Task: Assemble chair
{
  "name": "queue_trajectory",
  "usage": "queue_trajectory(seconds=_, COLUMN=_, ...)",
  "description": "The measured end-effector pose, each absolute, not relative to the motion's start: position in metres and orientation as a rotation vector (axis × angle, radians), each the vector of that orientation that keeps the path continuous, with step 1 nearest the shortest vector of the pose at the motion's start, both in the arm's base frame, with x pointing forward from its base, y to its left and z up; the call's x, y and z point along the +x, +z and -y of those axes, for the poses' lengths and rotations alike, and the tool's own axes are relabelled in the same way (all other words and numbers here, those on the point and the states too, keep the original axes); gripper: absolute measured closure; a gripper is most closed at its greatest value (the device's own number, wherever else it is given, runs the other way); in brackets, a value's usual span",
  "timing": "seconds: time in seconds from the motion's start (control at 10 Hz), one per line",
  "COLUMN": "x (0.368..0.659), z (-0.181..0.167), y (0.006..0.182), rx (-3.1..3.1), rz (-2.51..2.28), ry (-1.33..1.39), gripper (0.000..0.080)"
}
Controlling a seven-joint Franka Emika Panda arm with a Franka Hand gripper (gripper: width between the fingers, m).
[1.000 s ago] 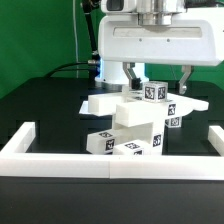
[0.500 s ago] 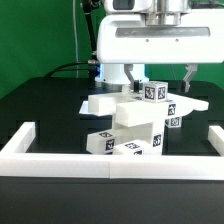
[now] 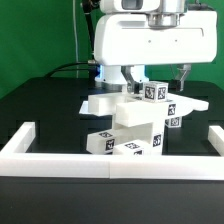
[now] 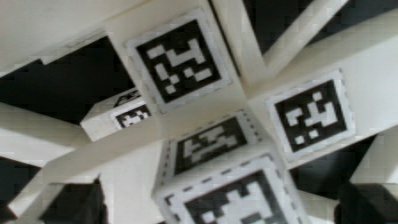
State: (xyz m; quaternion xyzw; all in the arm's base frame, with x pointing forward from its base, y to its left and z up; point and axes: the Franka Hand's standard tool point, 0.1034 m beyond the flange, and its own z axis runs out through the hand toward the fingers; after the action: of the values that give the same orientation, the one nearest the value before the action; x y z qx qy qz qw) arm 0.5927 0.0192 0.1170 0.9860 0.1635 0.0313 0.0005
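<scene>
The gripper, jaws wide apart above the chair parts at frame centre, could topple the stack if it descends off-centre.

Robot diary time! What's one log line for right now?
step: chair building | fingers: open, wide apart, above the chair parts | held: nothing seen | chair parts: piled together inside the white rail
</scene>
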Motion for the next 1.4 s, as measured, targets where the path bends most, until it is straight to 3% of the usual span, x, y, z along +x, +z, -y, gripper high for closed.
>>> queue_trajectory(seconds=0.2, x=0.5927, z=-0.0192, y=0.1169, rx=3.1, rz=-0.496, ry=0.098, gripper=0.0177)
queue_trajectory(seconds=0.4, x=0.5928, z=-0.0191, y=0.1169, rx=3.105, rz=-0.466, ry=0.098, gripper=0.0514)
queue_trajectory(seconds=1.4, x=0.5926, z=-0.0205, y=0.1166, rx=3.094, rz=0.674, ry=0.091, gripper=0.0511)
